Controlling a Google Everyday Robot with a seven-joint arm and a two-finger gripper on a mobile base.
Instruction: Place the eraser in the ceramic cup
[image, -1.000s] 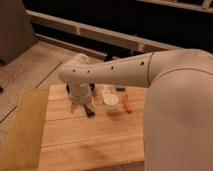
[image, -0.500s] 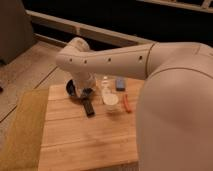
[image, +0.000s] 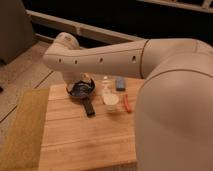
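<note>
Black eraser (image: 89, 107) near bowl (image: 77, 93) under gripper (image: 86, 80)

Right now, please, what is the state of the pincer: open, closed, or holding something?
Pincer: down at the black bowl; open or closed cannot be told.
The eraser lies on the table, not held.

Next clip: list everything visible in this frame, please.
wooden table: one, light wood, centre foreground.
mat: one, yellow-green, left of the table.
bowl: one, black, back left of the table.
eraser: one, black, just in front of the bowl.
ceramic cup: one, white, right of the eraser.
pale object: one, whitish, behind the cup; identity unclear.
block: one, grey-blue, behind the cup.
stick: one, red, right of the cup.
arm: one, cream, across the table's back.
pincer: one, over the bowl.
</note>
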